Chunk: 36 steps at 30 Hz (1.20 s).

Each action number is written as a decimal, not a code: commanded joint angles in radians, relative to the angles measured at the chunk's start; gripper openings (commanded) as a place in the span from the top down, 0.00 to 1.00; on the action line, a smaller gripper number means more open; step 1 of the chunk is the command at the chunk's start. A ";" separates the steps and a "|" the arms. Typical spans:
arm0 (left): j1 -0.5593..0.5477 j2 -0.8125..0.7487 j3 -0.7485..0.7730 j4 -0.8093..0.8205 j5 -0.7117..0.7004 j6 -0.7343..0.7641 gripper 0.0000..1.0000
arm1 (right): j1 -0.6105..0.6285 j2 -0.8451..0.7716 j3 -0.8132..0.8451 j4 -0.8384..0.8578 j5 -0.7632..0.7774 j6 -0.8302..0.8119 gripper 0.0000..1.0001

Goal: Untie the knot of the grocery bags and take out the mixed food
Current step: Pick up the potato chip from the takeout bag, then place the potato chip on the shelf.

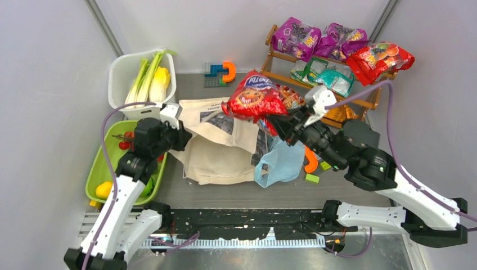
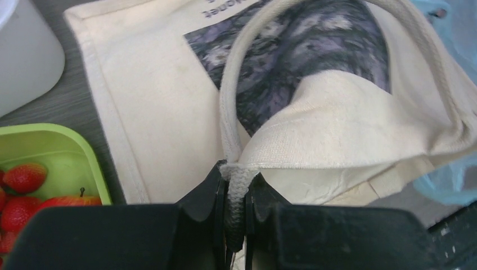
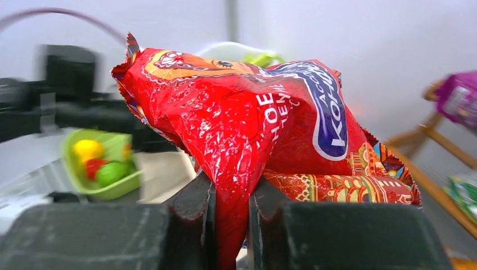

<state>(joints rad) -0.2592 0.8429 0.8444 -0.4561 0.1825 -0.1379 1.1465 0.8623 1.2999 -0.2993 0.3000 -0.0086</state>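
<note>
Both pincers are almost closed, each nipping something thin. The left gripper [image 2: 236,188] pinches the cream strap [image 2: 228,112] of the canvas tote [image 1: 216,152], which lies crumpled in the middle of the table [image 1: 225,194]. The right gripper [image 3: 230,197] clamps a fold of a red snack packet [image 1: 254,95], held in the air over the tote's far right corner. The light-blue plastic bag [image 1: 281,163] lies touching the tote's right side, toward the near edge; its knot cannot be made out. Fruits [image 1: 104,189] sit in a green tray [image 1: 97,169] at the left edge, and stalks [image 1: 143,79] in a white tub [image 1: 121,67] at the far left corner.
</note>
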 commanded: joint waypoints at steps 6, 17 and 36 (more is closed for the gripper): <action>0.005 -0.181 0.126 -0.253 0.445 0.147 0.02 | -0.253 0.098 0.106 0.158 0.068 -0.051 0.95; -0.109 -0.021 0.329 0.101 0.433 -0.178 0.00 | -0.361 0.084 0.076 0.160 0.117 0.004 0.95; -0.468 0.715 0.481 0.526 0.153 -0.098 0.01 | -0.371 -0.029 -0.029 0.153 0.222 0.040 0.95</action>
<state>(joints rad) -0.7048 1.5299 1.2583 -0.1177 0.3752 -0.2558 0.7769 0.8833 1.2533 -0.3599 0.4995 0.0254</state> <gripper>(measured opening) 0.994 0.203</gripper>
